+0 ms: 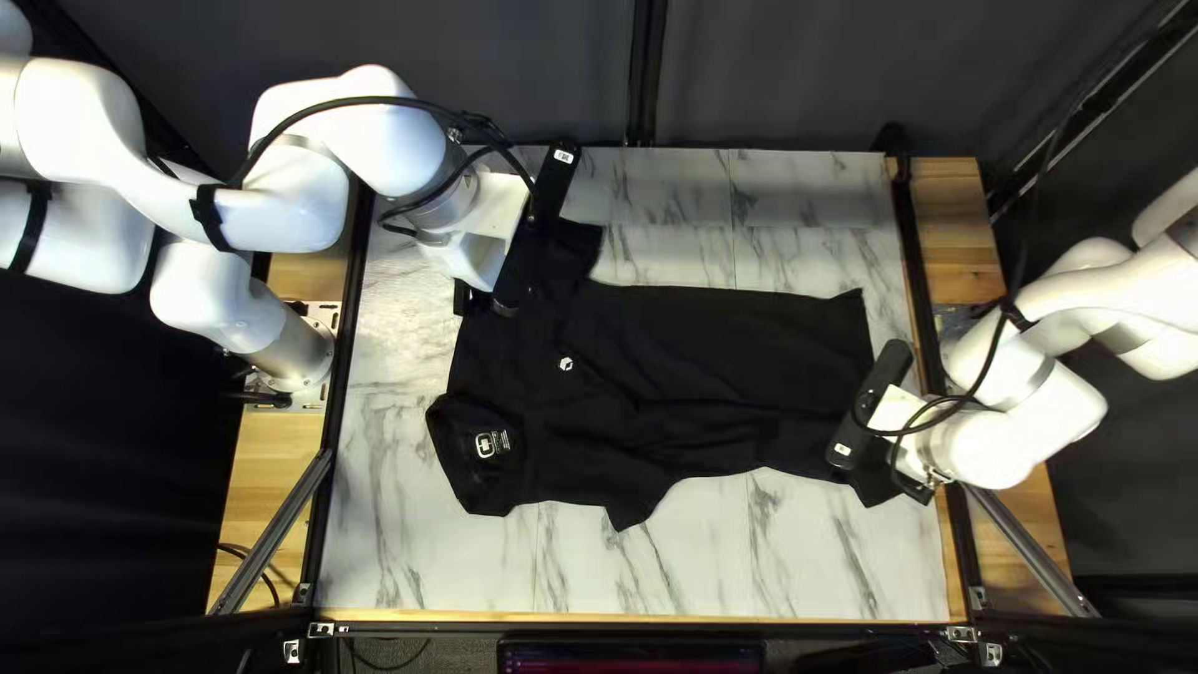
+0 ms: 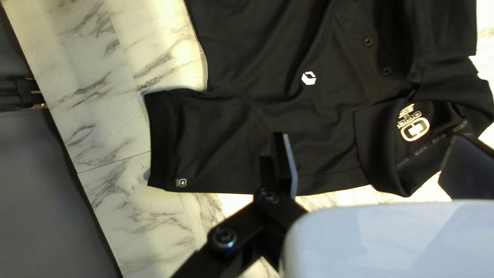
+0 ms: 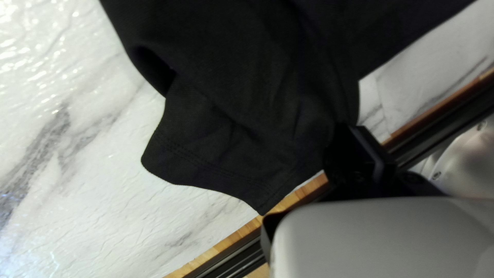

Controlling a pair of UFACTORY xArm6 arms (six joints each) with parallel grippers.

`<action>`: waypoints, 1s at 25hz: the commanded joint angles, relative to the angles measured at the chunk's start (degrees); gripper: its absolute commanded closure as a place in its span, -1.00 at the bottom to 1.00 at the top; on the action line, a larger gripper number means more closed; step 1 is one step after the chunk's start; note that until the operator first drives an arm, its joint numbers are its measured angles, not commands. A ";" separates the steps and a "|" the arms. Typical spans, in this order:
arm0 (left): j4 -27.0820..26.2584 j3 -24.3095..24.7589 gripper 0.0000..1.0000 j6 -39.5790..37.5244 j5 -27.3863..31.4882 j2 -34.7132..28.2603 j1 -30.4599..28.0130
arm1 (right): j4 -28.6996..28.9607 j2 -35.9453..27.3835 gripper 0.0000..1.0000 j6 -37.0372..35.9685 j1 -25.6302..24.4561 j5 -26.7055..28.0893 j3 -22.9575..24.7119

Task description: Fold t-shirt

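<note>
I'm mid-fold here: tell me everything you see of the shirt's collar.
The collar is black and looks like soft fabric, matching the shirt. It lies spread and softly creased, its inside showing a pale emblem with smaller print. Two dark buttons run up toward it. It rests at the left of the top left view, on the marble-patterned tabletop; nothing visibly grips it.

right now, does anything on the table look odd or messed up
Nothing looks spilled or damaged. The black shirt is just untidy: creases cross its body, and its hem is crooked at the end away from the collar.
</note>
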 commanded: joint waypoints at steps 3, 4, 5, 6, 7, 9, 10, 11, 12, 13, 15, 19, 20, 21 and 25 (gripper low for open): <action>0.00 0.00 -1.00 0.00 0.00 0.00 0.00 | -3.41 0.95 1.00 -3.81 -2.69 3.63 -3.39; 0.00 0.00 -1.00 0.00 0.00 0.00 0.00 | -3.72 0.58 1.00 -4.09 -2.99 3.83 -3.12; 0.00 0.00 -1.00 0.00 0.00 0.00 0.00 | -4.45 -0.55 1.00 -4.78 -3.82 4.07 -2.14; 0.00 0.00 -1.00 0.00 0.00 0.00 0.00 | -4.78 -0.91 1.00 -5.08 -4.18 4.17 -1.84; 0.00 0.00 -1.00 0.00 0.00 0.00 0.00 | -5.58 -1.54 1.00 -5.99 -5.11 4.50 -1.59; 0.00 0.00 -1.00 0.00 0.00 0.00 0.00 | -6.59 -1.65 1.00 -7.33 -6.20 5.38 -2.48; 0.00 0.00 -1.00 0.00 0.00 0.00 0.00 | -7.26 -0.90 1.00 -8.58 -7.01 6.81 -4.63; 0.00 0.00 -1.00 0.00 0.00 0.00 0.00 | -7.84 0.13 1.00 -9.92 -7.73 8.53 -7.29; 0.00 0.00 -1.00 0.00 0.00 0.00 0.00 | -8.38 0.97 1.00 -11.04 -8.22 10.12 -9.54; 0.00 0.00 -1.00 0.00 0.00 0.00 0.00 | -8.84 1.69 1.00 -11.85 -8.46 11.39 -11.31; 0.00 0.00 -1.00 0.00 0.00 0.00 0.00 | -9.94 3.78 1.00 -13.89 -9.00 14.20 -15.92; 0.00 0.00 -1.00 0.00 0.00 0.00 0.00 | -11.65 7.23 1.00 -16.51 -9.44 15.97 -21.20; 0.00 0.00 -1.00 0.00 0.00 0.00 0.00 | -12.22 8.22 1.00 -17.36 -9.69 15.49 -21.82; 0.00 0.00 -1.00 0.00 0.00 0.00 0.00 | -12.39 8.50 1.00 -17.69 -9.77 15.25 -21.90; 0.00 0.00 -1.00 0.00 0.00 0.00 0.00 | -13.15 6.49 1.00 -19.75 -10.22 12.57 -18.60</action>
